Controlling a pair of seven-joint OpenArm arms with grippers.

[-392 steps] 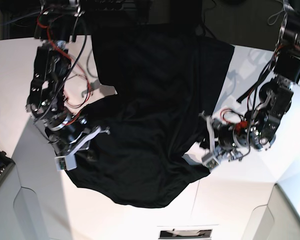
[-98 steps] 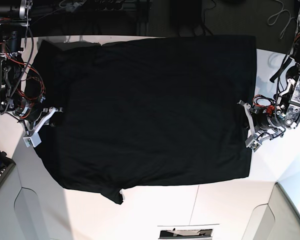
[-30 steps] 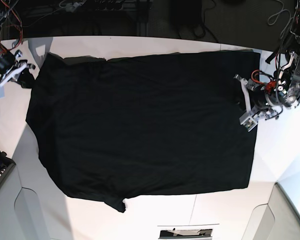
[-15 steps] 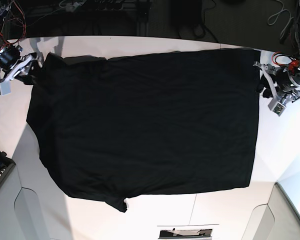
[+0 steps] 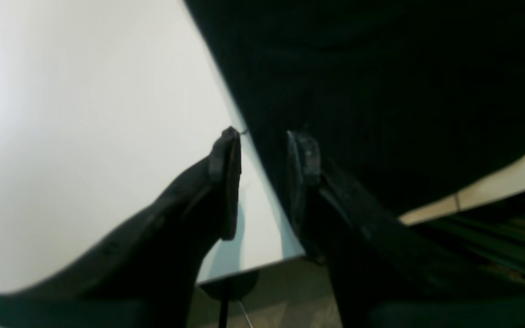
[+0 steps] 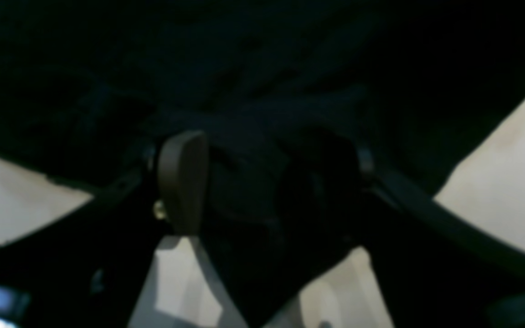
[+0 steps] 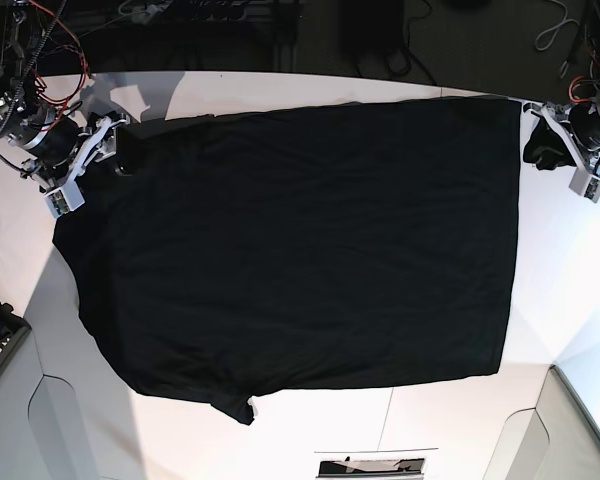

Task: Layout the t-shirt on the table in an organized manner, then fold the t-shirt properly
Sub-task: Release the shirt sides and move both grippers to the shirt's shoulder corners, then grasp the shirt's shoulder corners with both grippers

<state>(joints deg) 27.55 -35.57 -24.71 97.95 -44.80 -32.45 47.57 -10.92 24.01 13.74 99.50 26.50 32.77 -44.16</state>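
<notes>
The t-shirt (image 7: 300, 245), soft matte black cloth in a broad, nearly rectangular sheet, lies spread flat on the smooth white table (image 7: 460, 420). The left gripper (image 5: 262, 150) hovers above its hem edge, slim dark jaws parted with only a narrow gap; they pinch no cloth. The right gripper (image 6: 267, 173) stands wide apart over bunched fabric.

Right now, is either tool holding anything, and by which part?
Nothing clearly held. Both tools stand open: the right tool above a bunched corner of the t-shirt, the left tool above its edge.
</notes>
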